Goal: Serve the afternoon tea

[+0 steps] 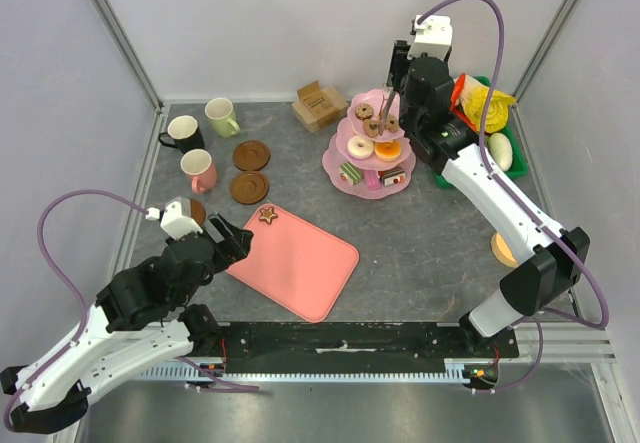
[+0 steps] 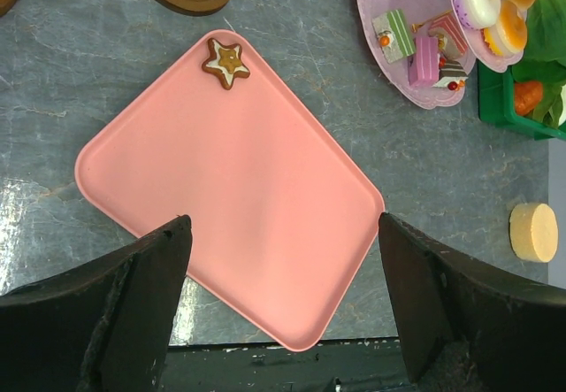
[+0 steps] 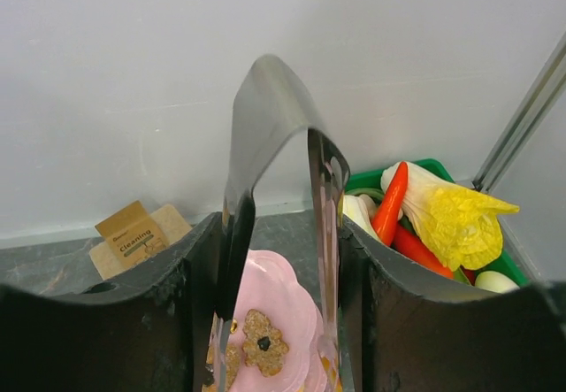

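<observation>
A pink tiered stand [image 1: 335,162] holds cookies [image 1: 365,113], donuts [image 1: 360,146] and cake slices [image 1: 350,172]. My right gripper [image 1: 401,63] holds metal tongs [image 1: 389,93], whose open tips hang over the top tier's flower cookie [image 3: 263,343]. My left gripper [image 1: 228,238] is open and empty above the flat pink tray [image 1: 300,263], which carries one star cookie [image 1: 267,215] at its far corner. Black [image 1: 183,134], pale green [image 1: 221,116] and pink [image 1: 199,170] mugs stand at the far left, beside brown coasters [image 1: 252,154].
A cardboard box [image 1: 319,105] lies behind the stand. A green basket of toy vegetables [image 1: 492,113] sits at the far right. A pale yellow disc [image 1: 505,250] lies by the right arm. A third coaster [image 1: 196,210] is partly hidden by my left wrist.
</observation>
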You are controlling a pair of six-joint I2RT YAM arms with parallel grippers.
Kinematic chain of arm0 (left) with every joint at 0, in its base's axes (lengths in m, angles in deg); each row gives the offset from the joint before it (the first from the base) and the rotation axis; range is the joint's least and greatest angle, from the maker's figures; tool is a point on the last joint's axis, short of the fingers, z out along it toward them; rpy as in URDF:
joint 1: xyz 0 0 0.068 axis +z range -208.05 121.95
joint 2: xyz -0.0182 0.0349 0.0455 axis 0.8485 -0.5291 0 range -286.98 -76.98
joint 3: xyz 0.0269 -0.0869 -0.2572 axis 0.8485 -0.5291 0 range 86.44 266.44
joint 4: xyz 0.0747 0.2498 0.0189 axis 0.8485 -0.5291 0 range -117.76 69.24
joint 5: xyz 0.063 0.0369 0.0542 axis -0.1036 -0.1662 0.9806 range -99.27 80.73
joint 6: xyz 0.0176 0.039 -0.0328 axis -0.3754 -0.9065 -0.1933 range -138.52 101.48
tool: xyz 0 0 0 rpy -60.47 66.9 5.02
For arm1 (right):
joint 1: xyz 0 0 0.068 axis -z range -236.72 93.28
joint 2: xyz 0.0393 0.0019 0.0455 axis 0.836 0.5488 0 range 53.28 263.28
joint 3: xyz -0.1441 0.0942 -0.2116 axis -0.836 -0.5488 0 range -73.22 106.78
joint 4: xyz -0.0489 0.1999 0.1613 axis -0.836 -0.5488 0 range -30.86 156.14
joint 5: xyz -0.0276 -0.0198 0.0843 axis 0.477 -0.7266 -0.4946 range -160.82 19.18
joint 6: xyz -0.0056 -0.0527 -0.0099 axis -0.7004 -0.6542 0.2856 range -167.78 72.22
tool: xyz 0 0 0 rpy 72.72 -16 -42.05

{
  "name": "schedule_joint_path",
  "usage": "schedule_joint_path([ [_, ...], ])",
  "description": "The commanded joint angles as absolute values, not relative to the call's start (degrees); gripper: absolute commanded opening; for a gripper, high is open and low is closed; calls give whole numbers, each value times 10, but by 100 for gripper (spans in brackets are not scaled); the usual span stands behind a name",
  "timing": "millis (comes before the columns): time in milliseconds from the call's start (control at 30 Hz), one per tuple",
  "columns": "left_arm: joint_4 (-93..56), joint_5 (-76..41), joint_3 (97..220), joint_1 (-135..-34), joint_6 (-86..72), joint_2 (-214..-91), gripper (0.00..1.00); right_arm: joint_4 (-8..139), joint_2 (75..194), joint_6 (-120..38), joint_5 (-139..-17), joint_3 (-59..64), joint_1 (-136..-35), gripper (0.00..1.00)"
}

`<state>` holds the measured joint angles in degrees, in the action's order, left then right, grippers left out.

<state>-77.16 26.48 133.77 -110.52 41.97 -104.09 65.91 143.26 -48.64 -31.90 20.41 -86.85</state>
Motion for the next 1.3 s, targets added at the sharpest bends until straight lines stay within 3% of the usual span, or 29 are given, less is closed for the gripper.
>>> schedule_joint_path([
  [0,-752,271,1341,-1104,399,-1044,92,683,1418,-483,-322,227,-866,59],
  [300,-754,264,1337,-1104,399,-1043,92,675,1342,-490,-325,203,-866,57],
  [467,-753,253,1333,-1104,405,-1040,93,632,1273,-440,-449,155,-871,56],
  [567,-752,238,1330,-1104,404,-1040,93,656,1240,-427,-495,95,-916,55],
  [700,-768,232,1321,-1104,419,-1033,93,738,1232,-437,-440,28,-1035,55],
  [967,-821,239,1328,-1104,447,-1008,92,961,1335,-469,-315,-65,-1180,55],
  [1267,-861,245,1321,-1103,457,-1010,93,1051,1531,-488,-278,5,-1246,55],
])
